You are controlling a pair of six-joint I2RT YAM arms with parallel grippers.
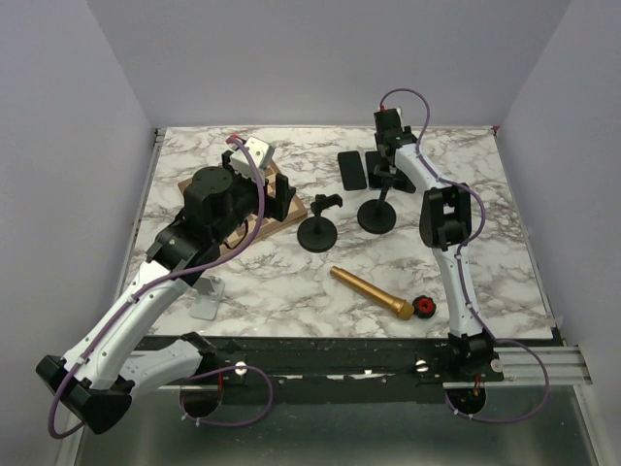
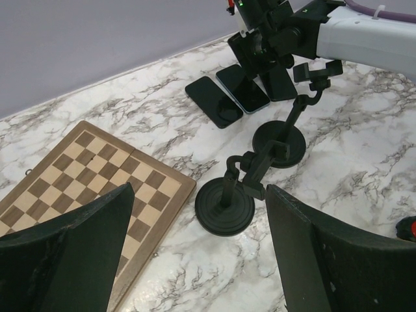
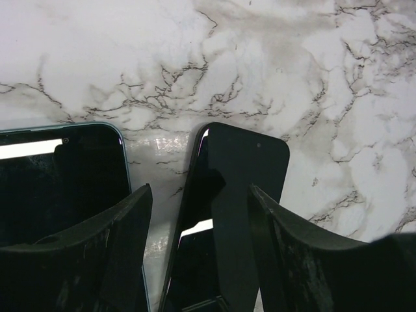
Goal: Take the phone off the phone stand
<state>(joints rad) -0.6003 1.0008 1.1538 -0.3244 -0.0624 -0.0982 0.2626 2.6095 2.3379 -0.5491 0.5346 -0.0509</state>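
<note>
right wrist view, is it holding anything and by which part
Cannot be told: the right gripper straddles the dark phone near its end, contact with the jaws unclear.

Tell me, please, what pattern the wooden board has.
The wooden board has checkered light and dark brown squares, seen best in the left wrist view.

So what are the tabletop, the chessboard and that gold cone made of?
The tabletop: white, grey-veined, glossy; marble or a marble-look laminate, can't tell. The chessboard: looks like wood, tan and brown squares, matte. The gold cone: probably metal or metallic-coated plastic, given its sheen.
</note>
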